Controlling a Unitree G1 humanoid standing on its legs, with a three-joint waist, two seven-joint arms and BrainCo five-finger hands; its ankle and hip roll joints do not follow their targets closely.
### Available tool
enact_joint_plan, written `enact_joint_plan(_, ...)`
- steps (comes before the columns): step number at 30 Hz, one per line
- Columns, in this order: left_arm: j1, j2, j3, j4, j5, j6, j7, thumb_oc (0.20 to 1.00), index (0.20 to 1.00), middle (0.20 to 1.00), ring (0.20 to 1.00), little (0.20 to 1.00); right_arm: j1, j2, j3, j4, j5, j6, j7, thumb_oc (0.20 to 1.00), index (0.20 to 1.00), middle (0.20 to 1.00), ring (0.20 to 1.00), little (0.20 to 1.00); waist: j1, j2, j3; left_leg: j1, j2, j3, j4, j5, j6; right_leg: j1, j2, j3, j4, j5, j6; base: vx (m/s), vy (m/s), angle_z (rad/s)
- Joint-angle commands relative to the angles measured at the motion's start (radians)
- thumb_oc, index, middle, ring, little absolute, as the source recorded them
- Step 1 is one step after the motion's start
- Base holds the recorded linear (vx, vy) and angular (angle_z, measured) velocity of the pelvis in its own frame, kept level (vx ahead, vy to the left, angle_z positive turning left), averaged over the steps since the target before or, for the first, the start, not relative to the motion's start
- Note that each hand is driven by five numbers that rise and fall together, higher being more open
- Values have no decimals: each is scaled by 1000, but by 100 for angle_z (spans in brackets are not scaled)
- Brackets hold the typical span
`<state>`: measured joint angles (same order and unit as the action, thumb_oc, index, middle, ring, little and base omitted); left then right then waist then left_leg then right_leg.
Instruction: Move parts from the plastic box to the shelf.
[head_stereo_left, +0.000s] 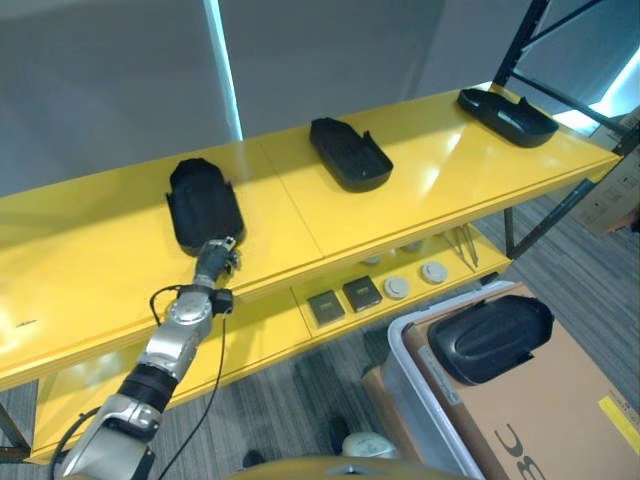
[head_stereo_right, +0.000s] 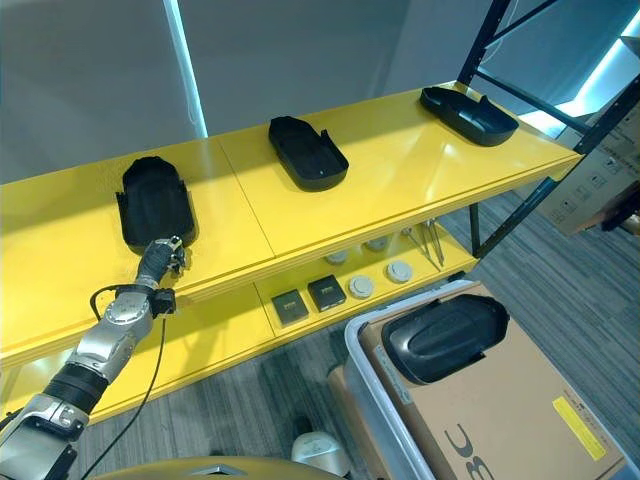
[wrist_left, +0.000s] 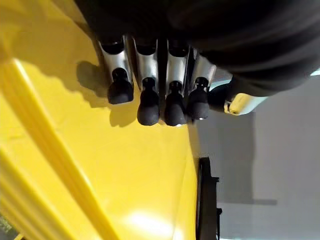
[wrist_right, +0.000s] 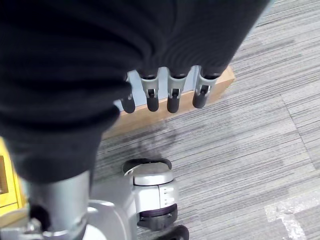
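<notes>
Shelf (head_stereo_left: 420, 170): yellow painted surface, smooth and glossy, throwing pale highlights; three black parts on it, left (head_stereo_left: 203, 205), middle (head_stereo_left: 349, 153), right (head_stereo_left: 507, 115), look like matt moulded plastic, as does the fourth part (head_stereo_left: 490, 338) lying on printed brown cardboard (head_stereo_left: 560, 400) inside the translucent, smooth-walled plastic box (head_stereo_left: 425, 395). Left hand (wrist_left: 150, 75): satin silver metal-look fingers with matt dark rubbery tips; right hand (wrist_right: 170, 90) the same, under a dark ribbed cover. Floor (wrist_right: 240, 150): grey carpet, rough streaked weave.
</notes>
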<state>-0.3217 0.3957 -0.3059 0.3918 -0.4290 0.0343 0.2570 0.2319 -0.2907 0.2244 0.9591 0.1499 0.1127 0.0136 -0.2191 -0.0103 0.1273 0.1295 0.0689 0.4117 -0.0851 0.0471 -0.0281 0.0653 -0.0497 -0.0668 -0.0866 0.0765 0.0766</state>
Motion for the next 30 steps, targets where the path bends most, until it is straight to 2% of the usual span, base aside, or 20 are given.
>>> enact_joint_plan(1,-94,-18,44,96,-14,-13,40,200,200,200,200,200,-3,-39,28,10,-32,-1,9,1000,1000,1000,1000,1000,-2,-4,11,12,74,-58,19,-14,-17,-21,-25,14,46,1,73,0,0,0)
enact_joint_plan(10,-115,-41,77,280,-6,-37,90,200,200,200,200,200,-4,-44,34,21,-53,-4,18,1000,1000,1000,1000,1000,-14,-5,10,21,78,-48,24,-16,-17,-14,-21,24,51,-5,72,3,-1,-1)
enact_joint_plan(30,-177,-28,94,381,6,-24,81,200,200,200,200,200,-5,-56,57,26,-98,-5,34,1000,1000,1000,1000,1000,-26,-13,-3,44,68,-40,17,-26,-12,5,-26,32,48,-10,81,8,10,-2)
